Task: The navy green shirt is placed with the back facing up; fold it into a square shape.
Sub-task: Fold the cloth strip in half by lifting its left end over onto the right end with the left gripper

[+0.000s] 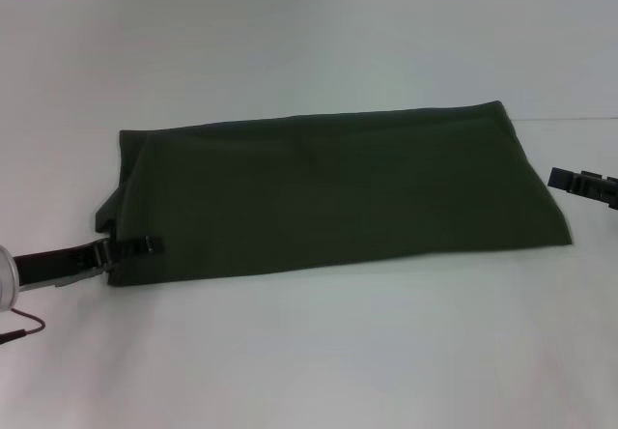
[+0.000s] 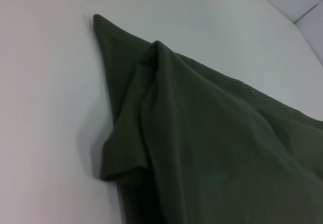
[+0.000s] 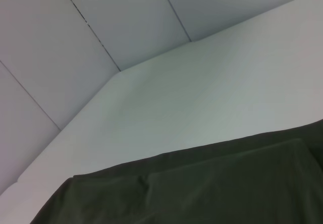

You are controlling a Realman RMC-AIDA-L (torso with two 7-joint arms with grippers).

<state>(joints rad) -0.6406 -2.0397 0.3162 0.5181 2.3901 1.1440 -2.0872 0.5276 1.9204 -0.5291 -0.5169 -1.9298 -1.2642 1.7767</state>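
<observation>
The navy green shirt (image 1: 328,192) lies flat on the white table as a long folded band running left to right, plain side up. My left gripper (image 1: 145,245) rests low at the band's near left corner, over the cloth's edge. My right gripper (image 1: 565,180) hovers just off the band's right end, apart from the cloth. The left wrist view shows the shirt (image 2: 212,143) up close, with a folded sleeve and some wrinkles. In the right wrist view, one edge of the shirt (image 3: 202,193) lies smooth on the table.
The white table (image 1: 309,352) spreads wide around the cloth, in front and behind. Its far edge meets grey wall panels (image 3: 75,57) in the right wrist view. A thin cable (image 1: 24,330) hangs by the left arm.
</observation>
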